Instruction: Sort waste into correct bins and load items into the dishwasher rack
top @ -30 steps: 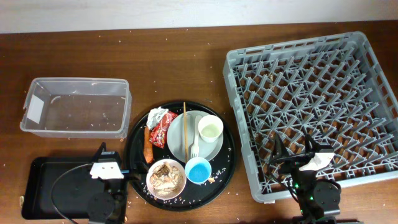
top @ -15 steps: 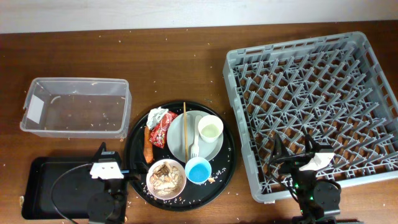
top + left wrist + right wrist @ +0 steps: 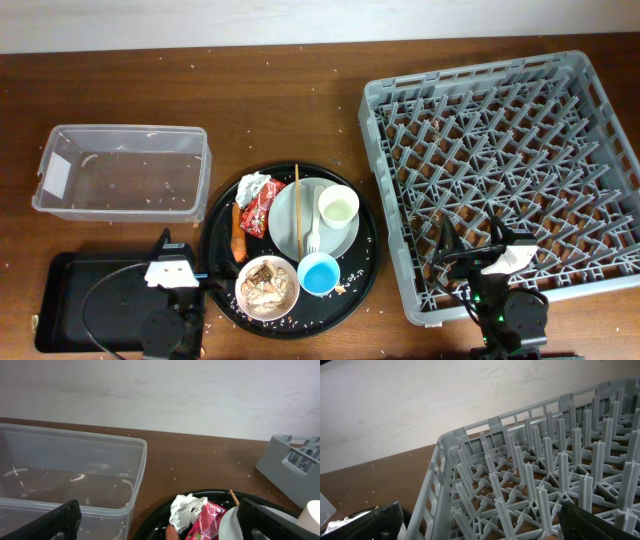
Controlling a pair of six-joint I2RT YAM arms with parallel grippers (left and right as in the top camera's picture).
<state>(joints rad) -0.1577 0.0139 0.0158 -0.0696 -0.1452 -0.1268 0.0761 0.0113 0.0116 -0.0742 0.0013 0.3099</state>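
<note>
The grey dishwasher rack (image 3: 505,170) stands empty at the right. The round black tray (image 3: 368,262) holds the grey-green plate (image 3: 290,222) with the cream cup (image 3: 338,208) and white fork (image 3: 313,236), a chopstick (image 3: 296,185), the blue cup (image 3: 318,273), the white bowl (image 3: 267,285) of brown scraps, red and silver wrappers (image 3: 258,195) and the orange stick (image 3: 238,236). My left gripper (image 3: 168,250) is open and empty, left of the tray. My right gripper (image 3: 472,240) is open and empty over the rack's front edge. The wrappers also show in the left wrist view (image 3: 192,512).
The clear tub (image 3: 120,172) with a white label stands at the left, also in the left wrist view (image 3: 75,475). The shallow black tray (image 3: 60,310) lies at the front left under my left arm. Pale crumbs dot the table and round tray. The right wrist view shows rack pegs (image 3: 535,475).
</note>
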